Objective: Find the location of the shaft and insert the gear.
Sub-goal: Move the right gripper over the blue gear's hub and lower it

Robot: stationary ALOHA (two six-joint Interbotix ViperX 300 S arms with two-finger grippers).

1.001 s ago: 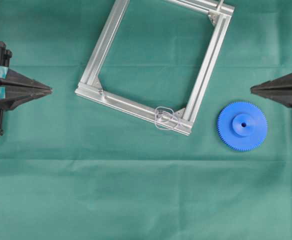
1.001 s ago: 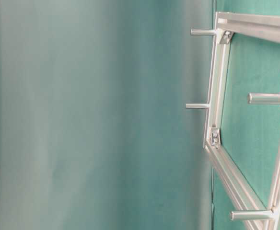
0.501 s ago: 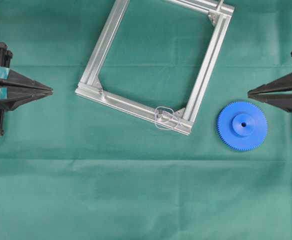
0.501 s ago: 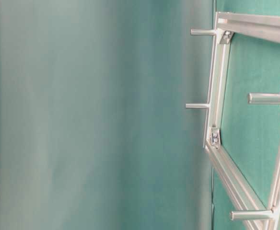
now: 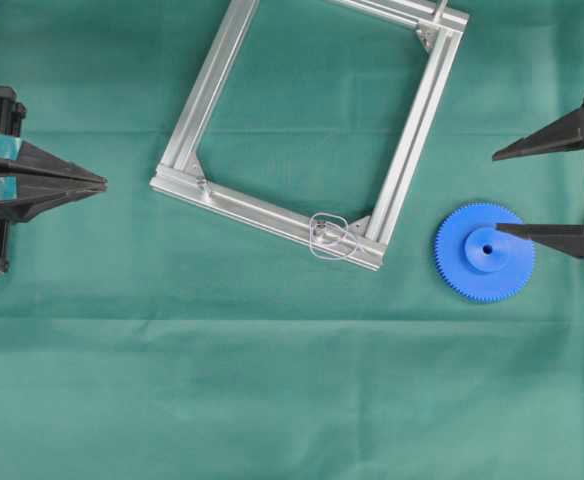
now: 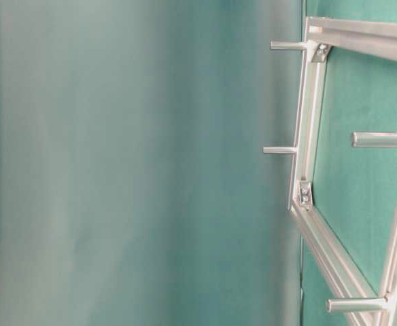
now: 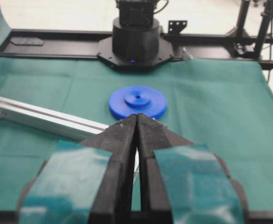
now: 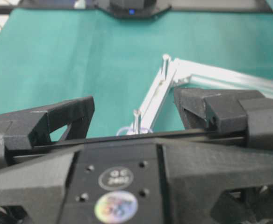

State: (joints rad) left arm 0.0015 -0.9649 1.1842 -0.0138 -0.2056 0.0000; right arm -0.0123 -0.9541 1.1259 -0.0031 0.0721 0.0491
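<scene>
Green cloth (image 5: 272, 400) covering table, bare along near edge. Blue gear (image 5: 484, 251) lying flat on cloth at right, just beside aluminium frame (image 5: 412, 140), not touching. Right gripper (image 5: 495, 194) at right edge, fingers spread wide, lower fingertip over gear hub; contact cannot be told. Left gripper (image 5: 103, 182) at left edge, fingers pressed together, holding nothing. Shaft (image 5: 324, 234) upright in thin clear loop (image 5: 332, 238) at frame's near right corner. Frame extending farther back.
</scene>
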